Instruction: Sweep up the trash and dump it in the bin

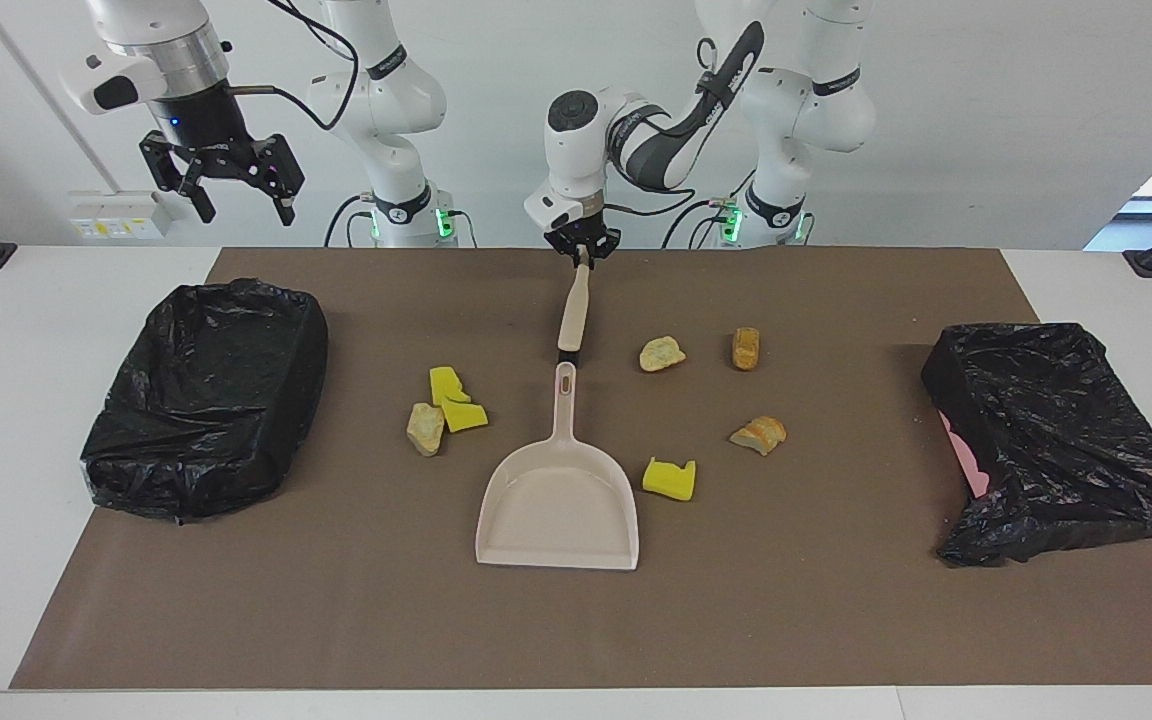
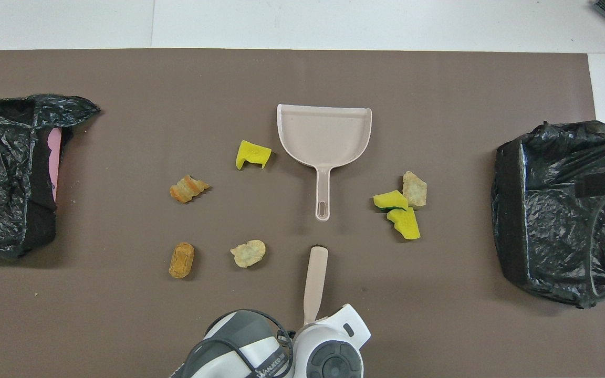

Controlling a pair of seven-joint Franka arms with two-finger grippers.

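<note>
Gripping the brush by the top end of its handle, the left gripper has its fingers clenched on it at the robots' edge of the brown mat; the handle slants and the dark bristle end points at the dustpan, though whether the bristles rest on the mat or hang just clear of it is hard to tell. A grip that high on the handle probably leaves the whole length free to swing as a broom. The dustpan lies flat in the middle with its handle toward the robots and its open mouth facing away from them, so it will likely need turning or holding before anything is pushed in. The trash is scattered on the mat to both sides of it: two yellow sponge chunks and a tan lump toward the right arm's end, a third yellow chunk beside the pan, and three bread-like lumps toward the left arm's end. Nothing is swept yet. The right gripper waits high over the bin at its end, jaws spread and empty; a second bin sits at the other end.
</note>
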